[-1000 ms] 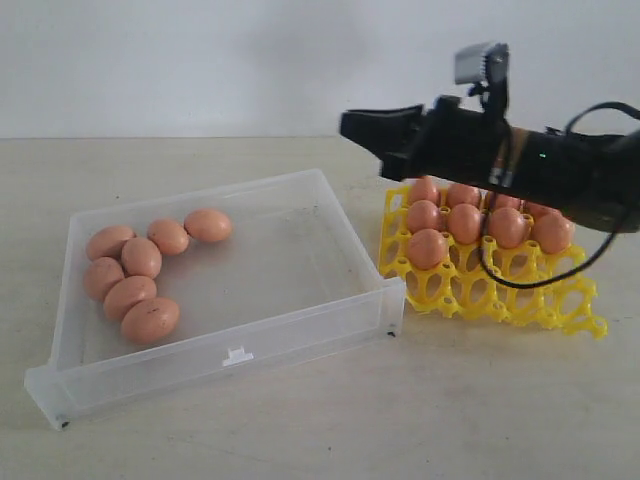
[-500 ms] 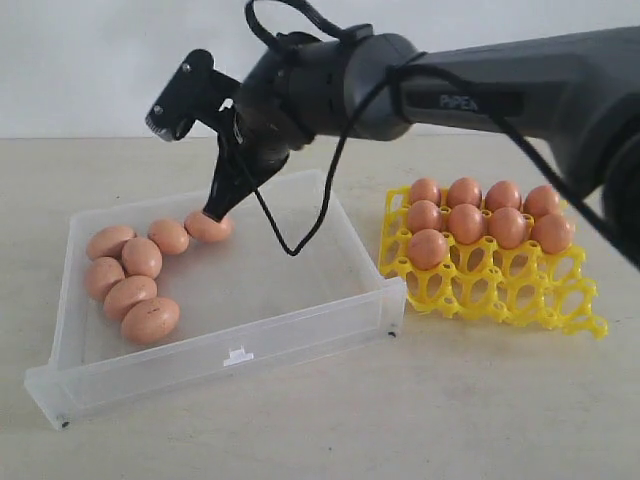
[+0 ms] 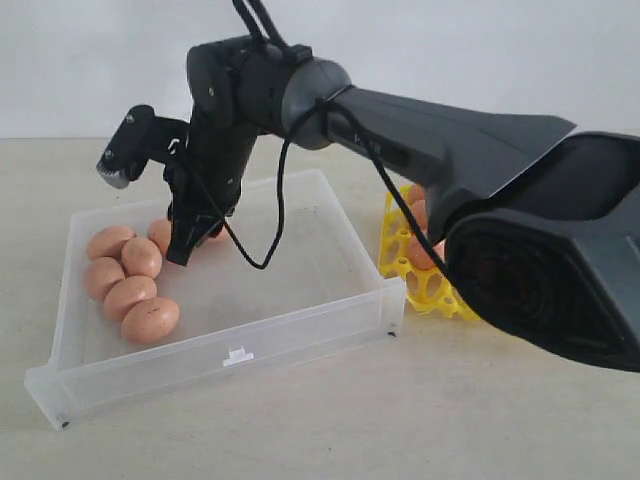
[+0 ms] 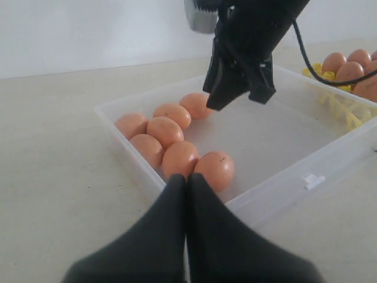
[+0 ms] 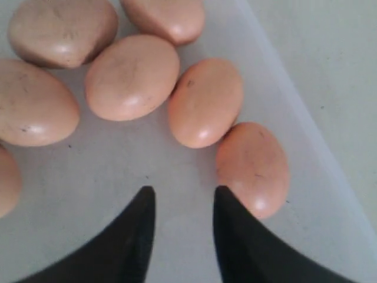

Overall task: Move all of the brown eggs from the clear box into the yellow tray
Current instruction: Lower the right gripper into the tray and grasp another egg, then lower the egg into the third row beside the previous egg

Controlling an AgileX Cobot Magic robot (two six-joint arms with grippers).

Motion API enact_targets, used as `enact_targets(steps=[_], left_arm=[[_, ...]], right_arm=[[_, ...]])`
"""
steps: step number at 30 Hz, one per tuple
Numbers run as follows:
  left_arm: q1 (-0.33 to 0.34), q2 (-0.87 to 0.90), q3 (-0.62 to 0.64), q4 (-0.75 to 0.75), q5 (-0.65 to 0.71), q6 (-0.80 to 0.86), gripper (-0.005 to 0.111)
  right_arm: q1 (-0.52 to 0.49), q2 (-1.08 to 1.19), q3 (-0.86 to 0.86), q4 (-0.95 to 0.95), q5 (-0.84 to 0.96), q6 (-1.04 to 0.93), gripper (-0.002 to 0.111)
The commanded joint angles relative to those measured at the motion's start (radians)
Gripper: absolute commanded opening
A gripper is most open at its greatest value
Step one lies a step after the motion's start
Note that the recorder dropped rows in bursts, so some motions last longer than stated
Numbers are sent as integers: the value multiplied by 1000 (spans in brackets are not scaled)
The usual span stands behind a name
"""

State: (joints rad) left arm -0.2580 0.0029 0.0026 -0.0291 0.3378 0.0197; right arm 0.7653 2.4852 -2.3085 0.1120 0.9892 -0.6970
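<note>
Right gripper is above the shallow translucent clear plastic box, jaws parted with a clear gap, holding nothing. Seven smooth pinkish-brown oval eggs lie clustered and touching at the box end away from the tray. The end egg sits below and to one side of the fingers, not between the two. The bright yellow plastic lattice tray beside the box is mostly hidden by the arm; several eggs already sit in it. Left gripper is idle outside the box, jaws pressed together, empty. Handling call: light, rigid but brittle shell, smooth and round, so it'll roll or squirt out. Take the end egg across its short axis at the widest girth, low force. Neighbours leave little finger room.
</note>
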Motion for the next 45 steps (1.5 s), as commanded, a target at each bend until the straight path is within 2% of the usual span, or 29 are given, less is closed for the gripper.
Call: enact_targets(steps=[1, 3, 12, 23, 26, 28, 31, 32, 36, 41, 45], left_arm=[[0, -3, -3, -8, 0, 1, -4], [0, -3, -3, -8, 0, 1, -4], [0, -3, -3, -8, 0, 1, -4], [0, -3, -3, -8, 0, 1, -4], [0, -3, -3, -8, 0, 1, -4], [0, -3, -3, -8, 0, 1, -4], [0, -3, -3, -8, 0, 1, -4], [0, -3, -3, -8, 0, 1, -4], [0, -3, -3, -8, 0, 1, -4], [0, -3, -3, -8, 0, 1, -4], [0, -3, -3, -8, 0, 1, -4]], right_arm=[[-5, 37, -6, -25, -45, -4, 62], [-5, 47, -6, -40, -76, 20, 65], [-5, 65, -6, -84, -209, 45, 64], [-5, 119, -6, -127, -246, 90, 64], [-5, 121, -6, -133, -249, 120, 54], [-5, 121, -6, -135, -253, 131, 39], [-5, 117, -6, -135, -256, 131, 5], [-5, 117, -6, -132, -256, 140, 0], [-5, 91, -6, -112, -193, 215, 0], [-5, -6, -6, -112, 9, 290, 0], [-5, -136, -6, -90, 73, 453, 0]])
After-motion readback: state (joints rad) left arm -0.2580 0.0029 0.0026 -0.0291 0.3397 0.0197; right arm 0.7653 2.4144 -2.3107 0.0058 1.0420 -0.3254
